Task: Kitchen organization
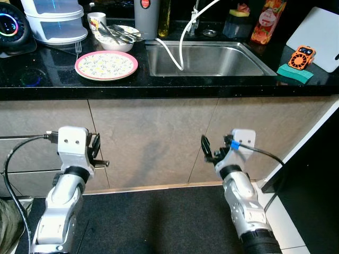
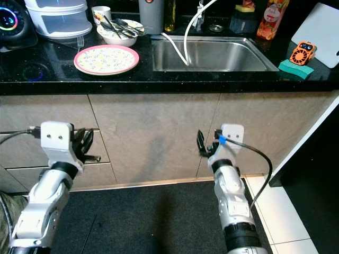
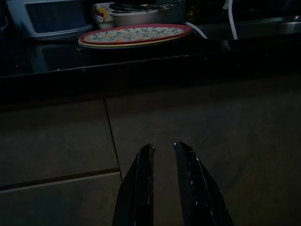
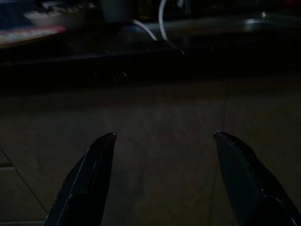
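A pink-rimmed floral plate (image 1: 106, 64) lies on the black countertop (image 1: 47, 79), left of the steel sink (image 1: 254, 59). Behind the plate stands a white bowl (image 1: 117, 42) holding several pieces of cutlery, with a small mug (image 1: 96, 21) beside it and a fork (image 1: 78, 48) to the left. Both arms are held low in front of the beige cabinet doors (image 1: 153, 137), well below the counter edge. My left gripper (image 3: 163, 147) has its fingers nearly together with nothing between them. My right gripper (image 4: 164, 135) is open wide and empty.
White stacked containers (image 1: 55, 21) and a round glowing device (image 1: 11, 26) stand at the back left. A grey tumbler (image 1: 146, 18), a juice carton (image 1: 267, 21), a white cutting board (image 1: 318, 37), an orange gadget (image 1: 303, 57) and a green sponge (image 1: 294, 73) surround the sink. A white hose (image 1: 183, 42) hangs into it.
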